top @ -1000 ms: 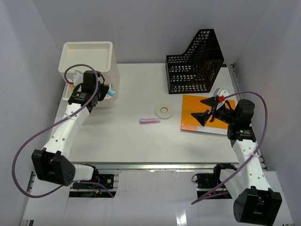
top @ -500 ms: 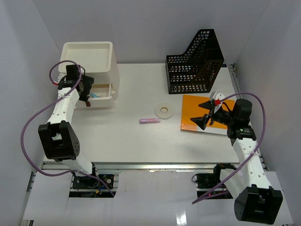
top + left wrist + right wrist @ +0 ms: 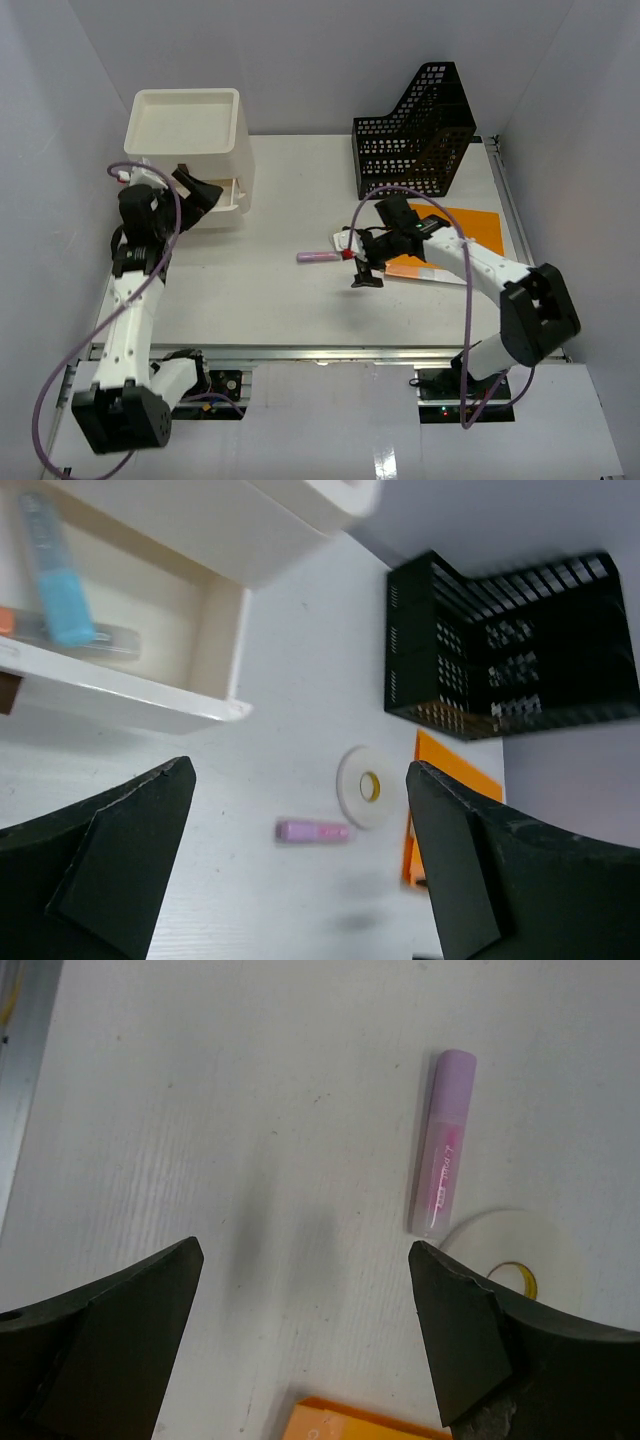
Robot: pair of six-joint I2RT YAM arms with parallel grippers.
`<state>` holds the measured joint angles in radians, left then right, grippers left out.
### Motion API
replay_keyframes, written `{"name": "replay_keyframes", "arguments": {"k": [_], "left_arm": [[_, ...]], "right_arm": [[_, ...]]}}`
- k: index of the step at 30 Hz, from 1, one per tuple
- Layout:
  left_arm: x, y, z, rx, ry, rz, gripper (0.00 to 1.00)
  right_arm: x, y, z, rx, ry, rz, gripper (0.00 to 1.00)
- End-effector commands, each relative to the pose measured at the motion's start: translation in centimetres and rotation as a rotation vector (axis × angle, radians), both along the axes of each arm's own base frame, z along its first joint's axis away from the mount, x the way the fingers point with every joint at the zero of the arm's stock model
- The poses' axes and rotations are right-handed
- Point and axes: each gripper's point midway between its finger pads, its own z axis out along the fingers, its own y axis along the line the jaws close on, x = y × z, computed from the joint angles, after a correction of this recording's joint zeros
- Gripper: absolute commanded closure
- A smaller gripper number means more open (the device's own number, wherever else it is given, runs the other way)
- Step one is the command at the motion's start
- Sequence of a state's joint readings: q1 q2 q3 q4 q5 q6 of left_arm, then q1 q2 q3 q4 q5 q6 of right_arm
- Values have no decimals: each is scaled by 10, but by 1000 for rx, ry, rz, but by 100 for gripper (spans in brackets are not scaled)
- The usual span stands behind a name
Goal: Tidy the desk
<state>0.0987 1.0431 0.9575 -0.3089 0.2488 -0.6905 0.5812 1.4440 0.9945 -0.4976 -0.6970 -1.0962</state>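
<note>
The desk (image 3: 250, 300) carries a pink tube (image 3: 318, 257) at its middle and a white tape roll (image 3: 347, 233) just behind it. My right gripper (image 3: 357, 262) hovers open right beside both, with nothing between its fingers. In the right wrist view the pink tube (image 3: 445, 1140) and tape roll (image 3: 520, 1255) lie off to the right of the right gripper (image 3: 305, 1310). My left gripper (image 3: 200, 190) is open and empty in front of the white drawer box (image 3: 190, 130). Its open drawer (image 3: 130, 680) holds a blue pen-like item (image 3: 55, 580).
A black mesh file holder (image 3: 415, 135) stands at the back right. An orange folder (image 3: 465, 235) lies flat in front of it, partly under the right arm. White walls enclose the table, and a metal rail (image 3: 320, 352) runs along the near edge.
The left gripper opened, left the blue item in the drawer and drew back. The right arm swung left from above the orange folder to the pink tube.
</note>
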Motion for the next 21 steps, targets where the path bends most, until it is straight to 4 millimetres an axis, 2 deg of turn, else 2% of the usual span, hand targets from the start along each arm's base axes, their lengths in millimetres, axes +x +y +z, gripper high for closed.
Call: {"name": "replay_keyframes", "arguments": {"k": [1,4,6,9,15,18,20,21], "left_arm": [[-43,-29,7,171,-212,-255,2],[-70,-35,-21,205,-199,-305,2],[-80,-39,-30,211,-208,-329,2],[-95,-47,-42,188,-208,-365,2],[-114,-62,-40,69,-213,-408,2],[-119,-68,-50,0,-183,-417,2],[-120,-69,-61,-54,-146,-402,2],[-119,-69,-68,-109,-110,-370,2]], "right_arm": [[22,31,-25,-135,-125,76,10],[44,52,-42,-180,-108,59,9],[61,65,-52,-203,-110,52,8],[83,72,-65,-255,-146,17,6],[98,81,-79,-278,-118,-27,2],[95,80,-92,-299,-79,-30,9],[90,78,-101,-316,-52,-23,18],[87,77,-104,-322,-37,-18,28]]}}
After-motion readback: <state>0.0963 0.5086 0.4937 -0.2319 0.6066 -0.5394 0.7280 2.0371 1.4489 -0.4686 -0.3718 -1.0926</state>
